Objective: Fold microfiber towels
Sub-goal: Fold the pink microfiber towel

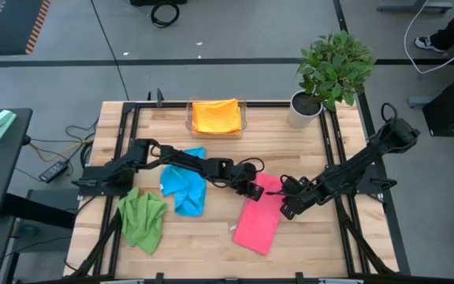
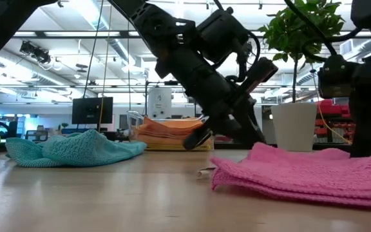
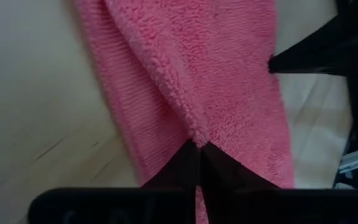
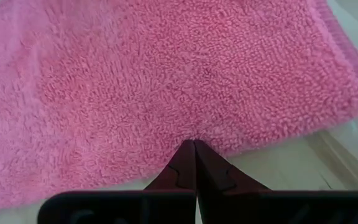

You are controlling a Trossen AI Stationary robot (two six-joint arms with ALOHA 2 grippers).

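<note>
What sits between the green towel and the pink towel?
The crumpled blue towel lies between the green towel and the pink towel, seen in the high view.

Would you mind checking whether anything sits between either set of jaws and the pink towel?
Nothing visible does. The left gripper and right gripper both have shut jaws right at the pink towel, each at an edge.

Pink towel (image 1: pixel 258 221), blue towel (image 1: pixel 184 189), green towel (image 1: pixel 142 218), orange towel (image 1: pixel 215 116), all plain
</note>
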